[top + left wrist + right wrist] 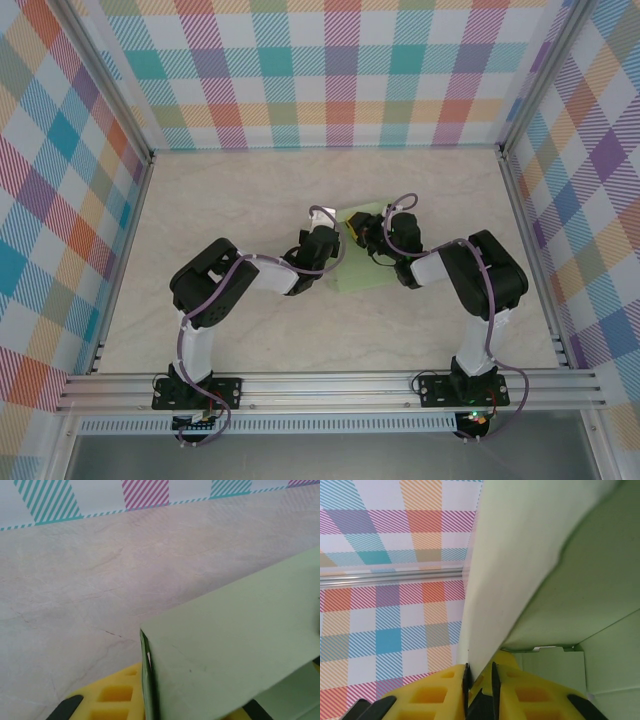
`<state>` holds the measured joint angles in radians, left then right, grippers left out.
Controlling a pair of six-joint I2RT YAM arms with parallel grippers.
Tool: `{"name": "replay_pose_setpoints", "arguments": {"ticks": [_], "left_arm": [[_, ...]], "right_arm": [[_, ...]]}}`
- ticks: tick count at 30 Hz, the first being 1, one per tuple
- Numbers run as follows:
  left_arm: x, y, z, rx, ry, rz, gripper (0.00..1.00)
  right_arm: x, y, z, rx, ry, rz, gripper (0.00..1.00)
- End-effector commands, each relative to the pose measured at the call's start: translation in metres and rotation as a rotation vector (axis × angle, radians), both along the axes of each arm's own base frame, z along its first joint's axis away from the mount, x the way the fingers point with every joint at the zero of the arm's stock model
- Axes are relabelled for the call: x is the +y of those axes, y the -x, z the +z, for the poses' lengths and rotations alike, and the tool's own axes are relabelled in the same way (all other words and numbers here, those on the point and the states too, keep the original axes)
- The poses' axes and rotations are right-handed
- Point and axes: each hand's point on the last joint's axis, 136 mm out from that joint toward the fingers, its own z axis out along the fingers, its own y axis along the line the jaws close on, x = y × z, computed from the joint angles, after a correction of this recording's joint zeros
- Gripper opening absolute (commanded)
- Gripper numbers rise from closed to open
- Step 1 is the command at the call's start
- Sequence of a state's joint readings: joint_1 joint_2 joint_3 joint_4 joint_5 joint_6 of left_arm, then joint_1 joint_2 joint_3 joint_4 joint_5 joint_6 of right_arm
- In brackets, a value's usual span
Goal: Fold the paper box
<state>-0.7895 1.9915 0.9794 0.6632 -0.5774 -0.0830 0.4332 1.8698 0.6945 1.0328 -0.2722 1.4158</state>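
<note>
Bearing paper box (356,274), marbled tabletop (250,200), plaid walls (320,70)

We see the paper box (240,645) in a plain, pale light green. The walls (320,70) carry a check of teal, purple, orange, pink and yellow, drawn in fine diagonal stripes on white. The table (250,200) is cream marble with thin veins. The right gripper (480,672) is yellow with black pads.
</note>
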Motion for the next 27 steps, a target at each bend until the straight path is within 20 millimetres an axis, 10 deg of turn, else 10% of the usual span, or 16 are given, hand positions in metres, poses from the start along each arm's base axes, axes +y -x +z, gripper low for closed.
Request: {"name": "replay_pose_setpoints", "arguments": {"ticks": [1, 13, 27], "left_arm": [[0.004, -0.005, 0.018, -0.022, 0.044, 0.033, 0.15], [0.013, -0.006, 0.021, -0.043, 0.027, 0.044, 0.17], [0.029, -0.023, 0.060, 0.007, 0.048, -0.012, 0.17]], "right_arm": [[0.001, 0.001, -0.011, 0.045, 0.017, -0.011, 0.28], [-0.010, 0.010, 0.016, 0.082, -0.014, -0.032, 0.47], [-0.085, 0.051, 0.134, -0.331, 0.631, 0.034, 0.59]]}}
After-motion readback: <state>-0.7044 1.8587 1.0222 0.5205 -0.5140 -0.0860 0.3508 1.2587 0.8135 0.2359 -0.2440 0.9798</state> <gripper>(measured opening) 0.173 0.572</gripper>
